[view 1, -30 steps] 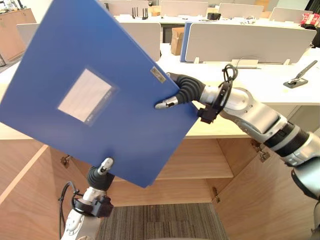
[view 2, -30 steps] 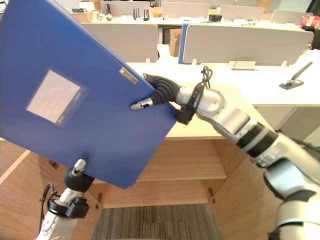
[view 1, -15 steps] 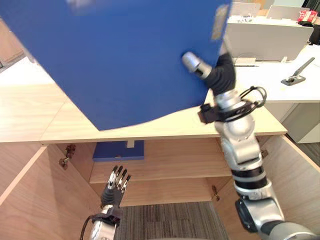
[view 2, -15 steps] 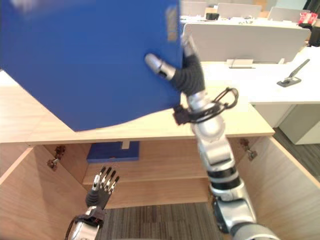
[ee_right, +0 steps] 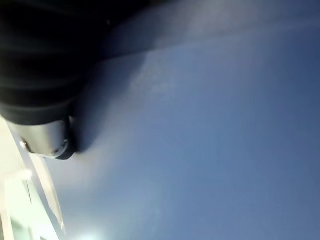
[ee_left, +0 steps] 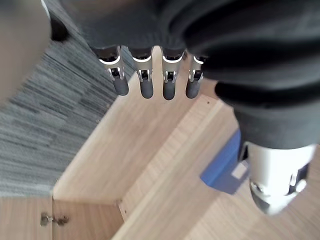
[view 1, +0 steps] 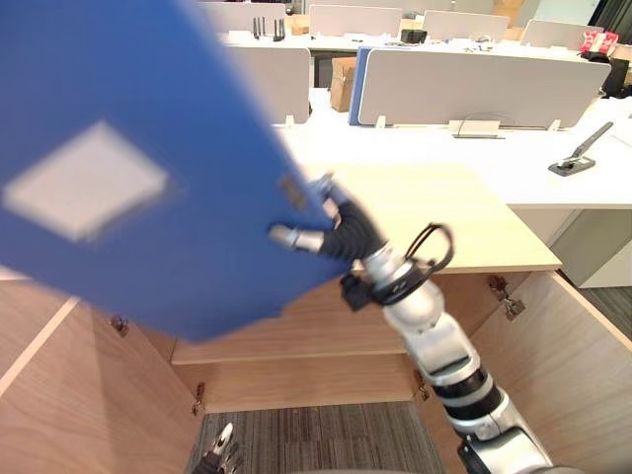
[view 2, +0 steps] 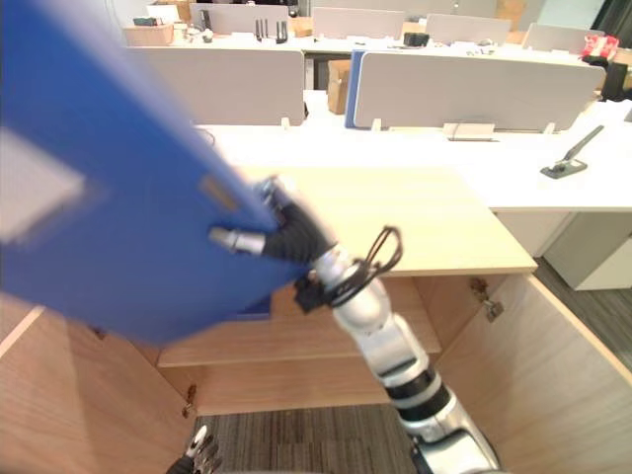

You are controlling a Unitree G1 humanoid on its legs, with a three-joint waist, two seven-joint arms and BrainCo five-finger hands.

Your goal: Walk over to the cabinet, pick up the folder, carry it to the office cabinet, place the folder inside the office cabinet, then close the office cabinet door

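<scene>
Right hand (view 1: 334,235) first: pinching the blue folder (view 1: 148,227) at its 3 o'clock edge, pressing the thumb flat on the front face and tucking the fingers behind the cover, so clamped on it. Holding the folder in the air above and in front of the cabinet (view 1: 464,227), clear of the wooden top, filling the head view from 9 to 12 o'clock. Tilting it, turning the front face with its pale label pocket (view 1: 84,183) toward the camera, slanting the gripped edge from 12 o'clock down toward 4 o'clock, dropping the lowest corner toward 6 o'clock. Running off the view on the far side and blurring, so leaving the long axis impossible to tell for sure. Showing plain blue cover under the thumb in the right wrist view.

Standing open below, with the right door (view 1: 558,385) at 4 o'clock and the left door (view 1: 49,395) at 8 o'clock, baring a shelf (view 1: 296,341) inside. Lying on that shelf toward its 9 o'clock end, a second blue item (ee_left: 223,167), mostly hiding behind the folder in the head views.

Hanging low at 6 o'clock, left hand (ee_left: 142,80) — stretching its fingers straight, grasping nothing, hovering over the grey carpet (ee_left: 45,125) and the cabinet's lower board.
</scene>
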